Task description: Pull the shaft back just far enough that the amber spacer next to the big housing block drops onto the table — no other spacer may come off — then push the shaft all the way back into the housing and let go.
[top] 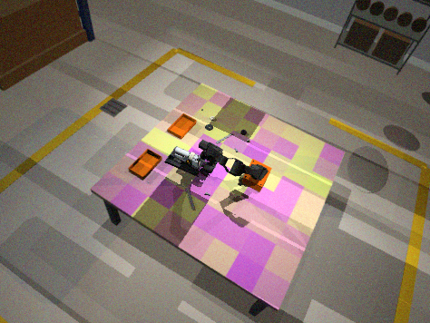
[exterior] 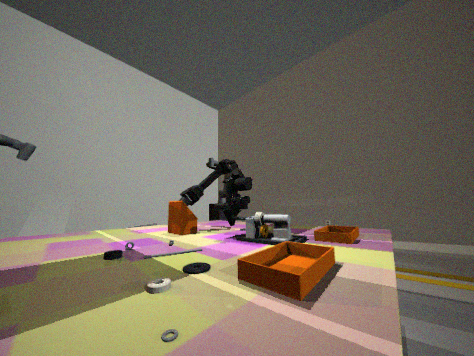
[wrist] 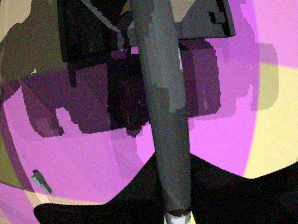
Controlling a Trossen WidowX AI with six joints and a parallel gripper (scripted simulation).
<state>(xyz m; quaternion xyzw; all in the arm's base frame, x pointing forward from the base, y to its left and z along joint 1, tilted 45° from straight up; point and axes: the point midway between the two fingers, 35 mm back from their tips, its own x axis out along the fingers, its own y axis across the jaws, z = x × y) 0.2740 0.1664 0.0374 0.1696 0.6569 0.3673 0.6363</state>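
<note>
My gripper (exterior: 231, 223) (wrist: 168, 155) is shut on the shaft. The grey shaft (wrist: 162, 95) runs up the middle of the wrist view toward the dark base plate. The big housing block (top: 180, 153) (exterior: 280, 226) is pale grey and stands on the black base plate (exterior: 247, 240). The amber spacer (exterior: 264, 231) shows low in the gap beside the housing, below the level of a pale spacer (exterior: 259, 217); whether it touches the surface under it cannot be told. How far the shaft reaches into the housing is hidden.
One orange tray lies in front of the fixture, another to its right. Black discs (exterior: 196, 268) (exterior: 113, 255), a white ring (exterior: 158, 285), a small grey ring (exterior: 169, 335) and a thin rod (exterior: 175, 253) lie on the table. The arm's orange base (exterior: 181, 218) stands behind.
</note>
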